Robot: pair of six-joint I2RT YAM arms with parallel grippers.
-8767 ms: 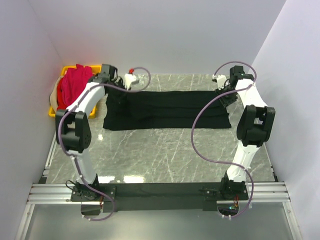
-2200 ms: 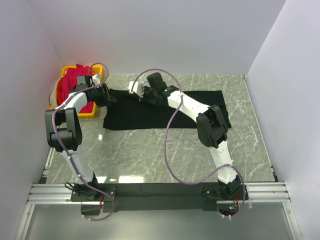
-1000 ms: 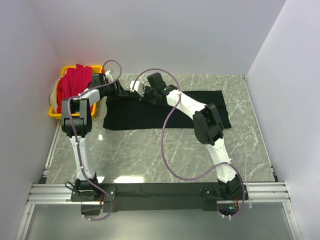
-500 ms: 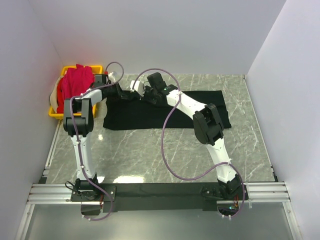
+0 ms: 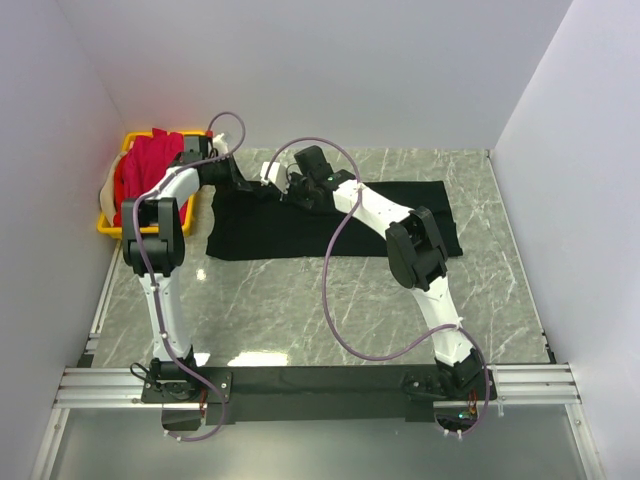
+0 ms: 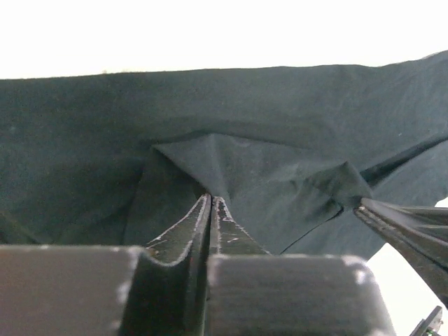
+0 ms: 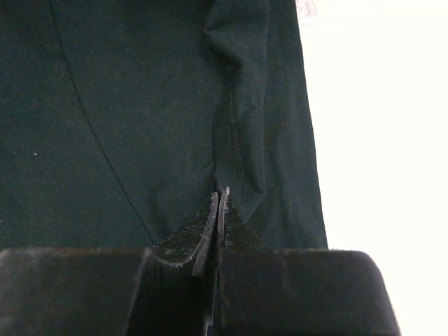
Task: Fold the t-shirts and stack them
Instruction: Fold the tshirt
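The black t-shirt lies on the marble table as a long folded strip. My left gripper and right gripper sit close together at the strip's far left edge. In the left wrist view the gripper is shut on a tented peak of the black cloth. In the right wrist view the gripper is shut on a raised hem ridge of the black cloth. The right gripper's fingers show at the right of the left wrist view. Magenta-pink t-shirts are piled in the crate.
A yellow crate stands at the far left, against the left wall, with a beige cloth hanging out beside it. White walls enclose the table on three sides. Purple cables loop above both arms.
Over the last second the left arm has shifted a little at the shirt's far left edge. Two seconds ago its gripper was by the crate. The right arm came over from the table's right side before that.
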